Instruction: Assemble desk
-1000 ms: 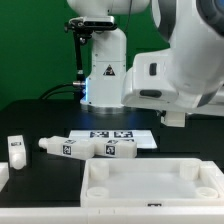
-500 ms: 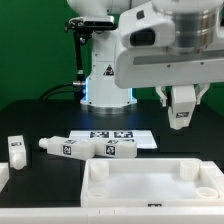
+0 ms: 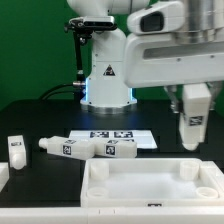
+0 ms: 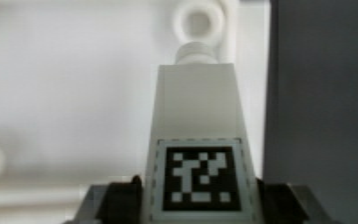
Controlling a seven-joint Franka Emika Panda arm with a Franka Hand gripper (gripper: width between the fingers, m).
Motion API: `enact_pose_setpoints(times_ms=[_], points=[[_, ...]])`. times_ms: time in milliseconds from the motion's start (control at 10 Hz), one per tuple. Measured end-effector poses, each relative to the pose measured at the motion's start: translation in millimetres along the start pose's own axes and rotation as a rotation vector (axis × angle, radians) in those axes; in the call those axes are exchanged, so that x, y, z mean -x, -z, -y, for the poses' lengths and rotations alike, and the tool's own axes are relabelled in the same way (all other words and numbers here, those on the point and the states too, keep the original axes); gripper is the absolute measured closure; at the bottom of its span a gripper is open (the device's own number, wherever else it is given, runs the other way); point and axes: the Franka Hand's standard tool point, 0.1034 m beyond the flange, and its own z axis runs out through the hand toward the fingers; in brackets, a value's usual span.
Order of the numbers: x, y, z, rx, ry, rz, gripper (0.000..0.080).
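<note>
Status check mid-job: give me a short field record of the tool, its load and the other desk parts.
tool: shut on held leg
held leg: upright, tag facing the wrist camera, over tabletop panel's far edge
tabletop panel: lying flat, nearest the exterior camera
lying legs: two, end to end, in front of marker board
third lying leg: alone at the exterior view's left

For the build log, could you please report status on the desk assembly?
Gripper shut on a short chunky white plastic leg, held upright. Wide flat white tabletop panel lies below, no leg seen fitted. Nothing seen between them.
</note>
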Motion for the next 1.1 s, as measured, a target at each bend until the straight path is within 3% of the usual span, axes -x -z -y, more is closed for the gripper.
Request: enact_pose_setpoints(times_ms=[100, 500, 800, 900, 1100], points=[[-12.4, 1.9, -1.0, 0.006, 0.024, -0.098, 0.0512], [-12.1, -3.0, 3.8, 0.017, 0.050, -0.326, 0.0512], [-5.9, -16.0, 20.8, 0.055, 0.169, -0.364, 0.0512], [-8.5, -16.7, 14.1, 0.066, 0.195, -0.378, 0.0512], [-7.8, -17.8, 14.2, 0.065, 0.191, -0.375, 0.0512]])
